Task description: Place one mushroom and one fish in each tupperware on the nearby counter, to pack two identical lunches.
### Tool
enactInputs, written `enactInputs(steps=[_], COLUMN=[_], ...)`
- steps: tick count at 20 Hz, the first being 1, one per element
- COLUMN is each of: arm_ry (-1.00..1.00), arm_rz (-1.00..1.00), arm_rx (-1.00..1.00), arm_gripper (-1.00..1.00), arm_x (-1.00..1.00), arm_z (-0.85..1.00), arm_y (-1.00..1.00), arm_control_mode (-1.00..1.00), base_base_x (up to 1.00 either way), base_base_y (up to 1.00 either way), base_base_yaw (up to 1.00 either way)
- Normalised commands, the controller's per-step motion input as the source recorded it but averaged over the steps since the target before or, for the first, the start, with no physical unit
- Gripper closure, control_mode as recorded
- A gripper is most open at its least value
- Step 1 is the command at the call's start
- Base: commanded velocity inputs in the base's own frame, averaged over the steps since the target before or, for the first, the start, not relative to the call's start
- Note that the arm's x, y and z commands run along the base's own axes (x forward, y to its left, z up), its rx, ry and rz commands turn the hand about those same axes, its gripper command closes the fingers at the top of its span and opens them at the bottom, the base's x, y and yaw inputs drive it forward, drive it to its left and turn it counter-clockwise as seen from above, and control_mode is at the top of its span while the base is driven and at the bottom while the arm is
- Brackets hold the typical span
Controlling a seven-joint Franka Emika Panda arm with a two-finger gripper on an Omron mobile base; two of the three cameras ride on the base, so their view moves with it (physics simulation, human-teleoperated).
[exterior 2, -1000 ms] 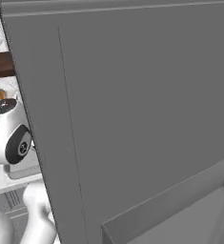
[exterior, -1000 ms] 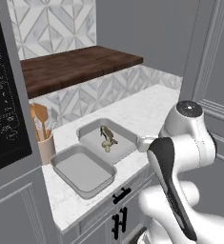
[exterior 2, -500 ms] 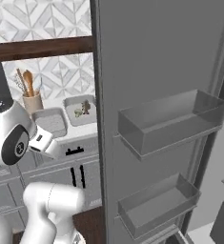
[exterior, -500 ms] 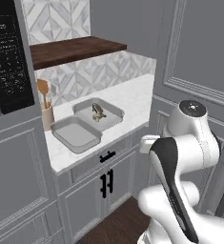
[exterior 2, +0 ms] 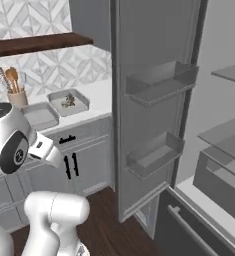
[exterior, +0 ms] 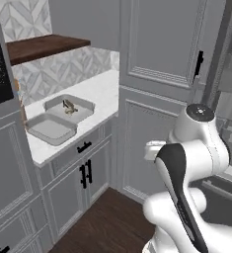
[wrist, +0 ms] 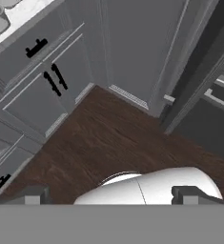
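Observation:
Two grey tupperware tubs lie side by side on the white counter (exterior: 101, 91). The farther tupperware (exterior: 86, 105) holds small dark and tan food pieces (exterior: 68, 106); which is the fish and which the mushroom I cannot tell. The nearer tupperware (exterior: 38, 132) looks empty. In the right base view the filled tub (exterior 2: 82, 98) and the empty tub (exterior 2: 35, 121) sit on the counter (exterior 2: 100, 97). My gripper (wrist: 111, 194) is open with nothing between its fingertips (wrist: 33, 193). It hangs well away from the counter and looks down at the floor.
A fridge door (exterior 2: 154, 90) with two shelf bins stands open beside the counter, and the fridge interior (exterior 2: 224, 140) is at right. A tall grey cabinet panel (exterior: 157, 74) borders the counter. A utensil jar (exterior 2: 16, 94) and a dark wooden shelf (exterior: 43, 47) are behind. The floor is brown wood (wrist: 108, 138).
Both base views have shifted: the base has pulled back and turned away from the counter, bringing the open fridge into view. The tubs stay where they were and the gripper stays open.

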Motion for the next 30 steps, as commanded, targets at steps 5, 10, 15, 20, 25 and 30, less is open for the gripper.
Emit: enactInputs(steps=[5,10,15,20,25,30], arm_ry=[0.0,0.0,0.0,0.0,0.0,0.0], arm_rz=[0.0,0.0,0.0,0.0,0.0,0.0], arm_rx=[0.0,0.0,0.0,0.0,0.0,0.0], arm_gripper=[-1.0,-1.0,-1.0,-1.0,-1.0,-1.0], arm_x=[0.0,0.0,0.0,0.0,0.0,0.0], arm_z=[0.0,0.0,0.0,0.0,0.0,0.0], arm_y=[0.0,0.0,0.0,0.0,0.0,0.0], arm_control_mode=[1.0,1.0,1.0,1.0,1.0,1.0], base_base_x=[-0.15,-0.18,-0.26,-0.28,-0.1,0.33], base_base_y=[0.06,-0.28,-0.51,-0.62,-0.53,0.17], base_base_yaw=[-0.6,-0.46,-0.39,-0.36,-0.35,-0.35])
